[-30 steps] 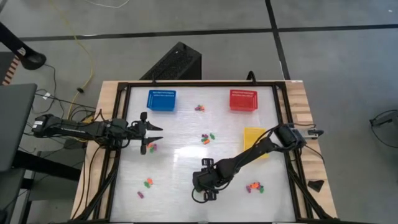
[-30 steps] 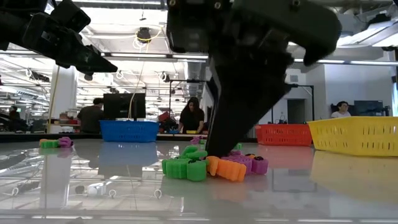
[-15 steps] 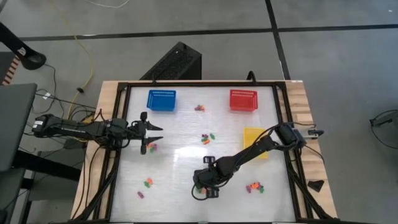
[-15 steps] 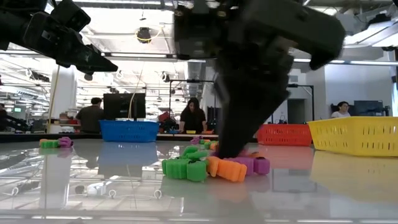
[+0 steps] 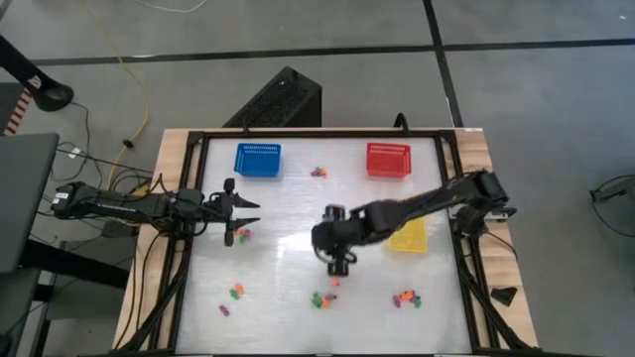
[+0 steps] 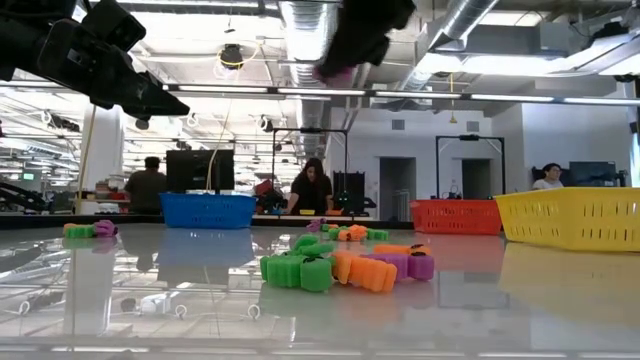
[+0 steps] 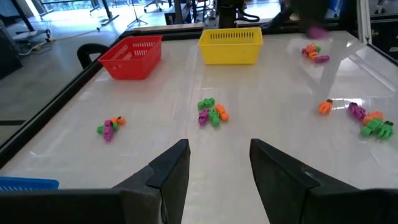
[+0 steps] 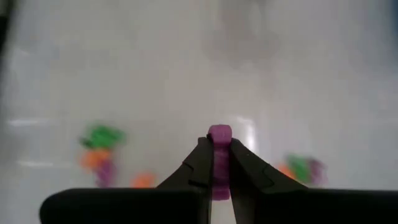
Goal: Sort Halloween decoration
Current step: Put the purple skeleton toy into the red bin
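Right gripper [image 8: 217, 163] above table centre, jaws clenched on purple trinket [image 8: 218, 138], wedged between fingertips. Left gripper [image 7: 219, 163] at left edge, jaws released.

3 baskets [image 5: 257, 160] behind, trinkets [image 5: 321, 298] scattered before

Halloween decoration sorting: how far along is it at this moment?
Done: no basket visibly holds anything; the blue basket looks empty. In hand: the right gripper pinches a purple trinket, lifted above the table. Left: trinket clusters across the table; the left gripper waits open.
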